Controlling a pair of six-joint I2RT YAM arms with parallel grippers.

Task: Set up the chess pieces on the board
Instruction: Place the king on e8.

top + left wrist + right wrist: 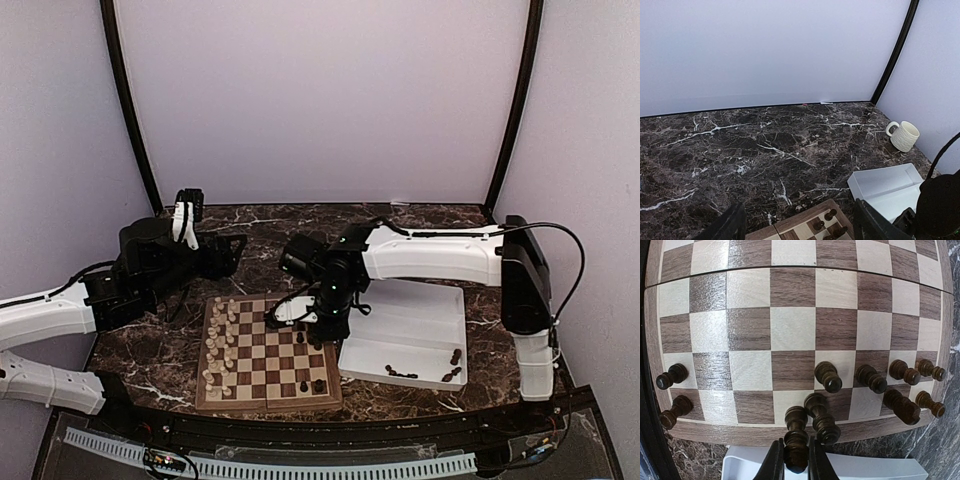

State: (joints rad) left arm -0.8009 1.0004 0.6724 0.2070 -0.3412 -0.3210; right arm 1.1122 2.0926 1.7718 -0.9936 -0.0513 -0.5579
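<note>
While my right pincer (796, 462) clenches a dark chessman (796, 437) at the board's (268, 360) tray-side edge, cream pieces (220, 345) line the opposite side. Several dark men (870, 378) stand placed and more wait in the white tray (430, 310) beside the board. My left pincer (228, 250) hangs released behind the board.

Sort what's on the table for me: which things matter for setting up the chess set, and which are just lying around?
For the job: chessboard, dark pieces, cream pieces, white tray holding loose dark pieces, right gripper shut on one dark piece.
Lying about: mug, beyond the tray.
</note>
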